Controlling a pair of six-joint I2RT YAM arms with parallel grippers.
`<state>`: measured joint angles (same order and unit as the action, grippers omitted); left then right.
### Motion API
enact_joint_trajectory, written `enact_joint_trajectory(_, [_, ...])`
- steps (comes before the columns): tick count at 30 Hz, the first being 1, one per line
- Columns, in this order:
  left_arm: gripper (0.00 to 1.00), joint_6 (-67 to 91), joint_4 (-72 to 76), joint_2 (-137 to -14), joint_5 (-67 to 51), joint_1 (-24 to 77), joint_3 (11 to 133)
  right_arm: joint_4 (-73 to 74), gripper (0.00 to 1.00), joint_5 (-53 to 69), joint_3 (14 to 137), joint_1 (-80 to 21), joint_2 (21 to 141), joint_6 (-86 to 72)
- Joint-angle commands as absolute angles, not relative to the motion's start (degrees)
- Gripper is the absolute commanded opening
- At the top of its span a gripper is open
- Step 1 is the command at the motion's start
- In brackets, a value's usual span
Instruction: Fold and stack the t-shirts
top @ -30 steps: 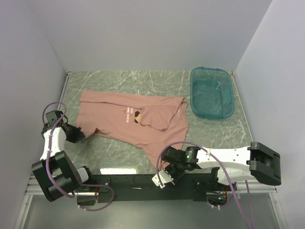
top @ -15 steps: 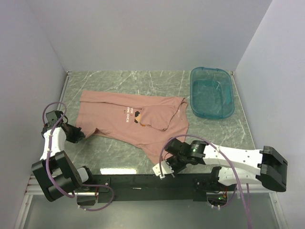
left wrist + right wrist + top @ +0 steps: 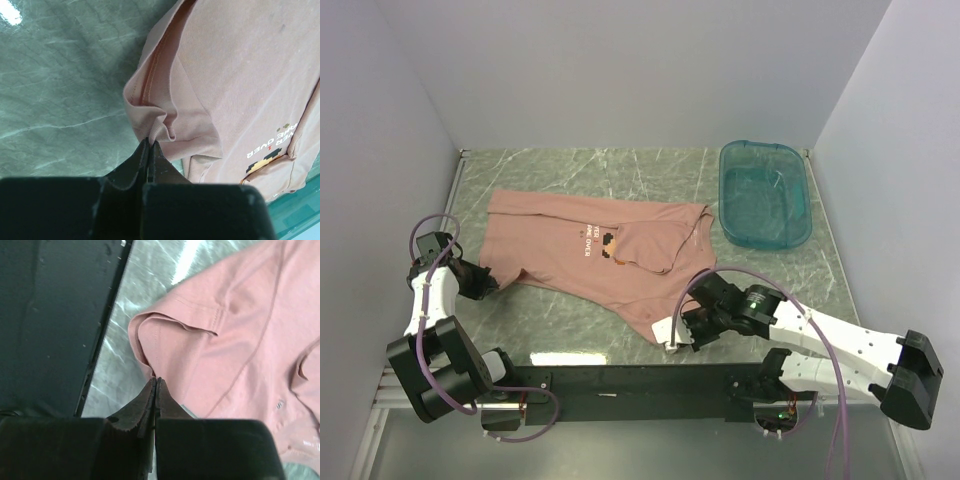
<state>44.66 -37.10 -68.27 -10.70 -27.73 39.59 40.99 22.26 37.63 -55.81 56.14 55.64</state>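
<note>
R arm swung right, R pincer [image 3: 156, 380] clenched on t-shirt [image 3: 570, 262] sleeve, L pincer [image 3: 150, 143] gripping hem, tub [image 3: 761, 200] apart

Your top cam looks down from high behind; both wrist cams sit v. close on t-shirt [image 3: 560, 268] hems, shared w/ top.

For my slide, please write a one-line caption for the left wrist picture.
Left gripper shut on a bunched edge of the pink t-shirt, which lies on the green table.
</note>
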Motion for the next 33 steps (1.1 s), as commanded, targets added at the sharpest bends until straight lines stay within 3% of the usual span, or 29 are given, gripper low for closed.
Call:
enact_joint_trajectory(1, [0.0,44.2,-36.4,-66.8,-10.9,-28.0,39.7,41.7,0.0,22.9,40.9,-53.5,54.1,56.4])
enact_joint_trajectory(33, [0.0,44.0,-36.3,-67.3,-11.5,-28.0,40.3,41.7,0.0,24.3,43.6,-48.2,53.9,56.6])
